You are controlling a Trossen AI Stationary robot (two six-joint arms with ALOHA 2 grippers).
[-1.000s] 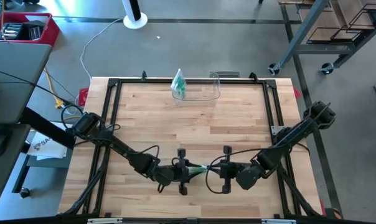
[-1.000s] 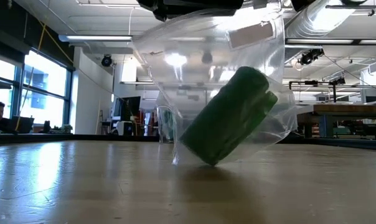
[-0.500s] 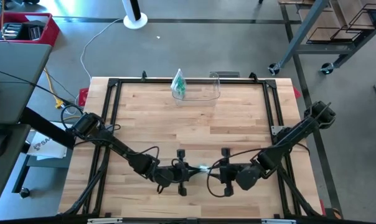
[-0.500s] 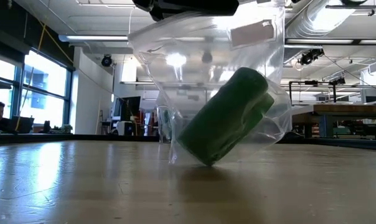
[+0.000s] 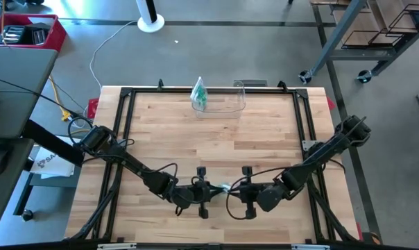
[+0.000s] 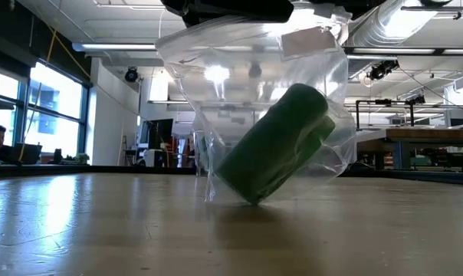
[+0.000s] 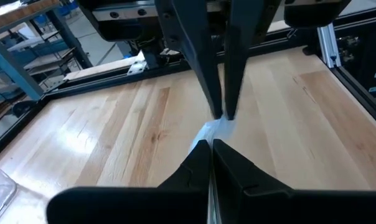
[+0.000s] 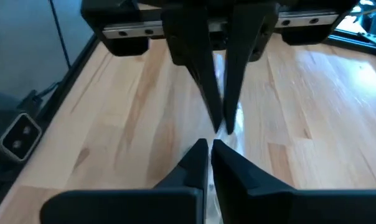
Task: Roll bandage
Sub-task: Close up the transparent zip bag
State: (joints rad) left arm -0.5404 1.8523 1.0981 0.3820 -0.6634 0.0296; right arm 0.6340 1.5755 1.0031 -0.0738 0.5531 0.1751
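Both pincers pinch the clear bag's (image 6: 247, 100) top edge, left pincer (image 5: 208, 188) and right pincer (image 5: 238, 190) facing; green bandage roll (image 6: 274, 146) inside, tilted, touching tabletop (image 5: 195, 142) near front edge.

Bag (image 6: 251, 115) top cut off — contact with the table (image 6: 101, 230) unclear.

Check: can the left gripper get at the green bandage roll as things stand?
Probably not directly. The bandage roll sits sealed inside the clear bag, and the left gripper and right gripper are both shut on the bag's top edge.
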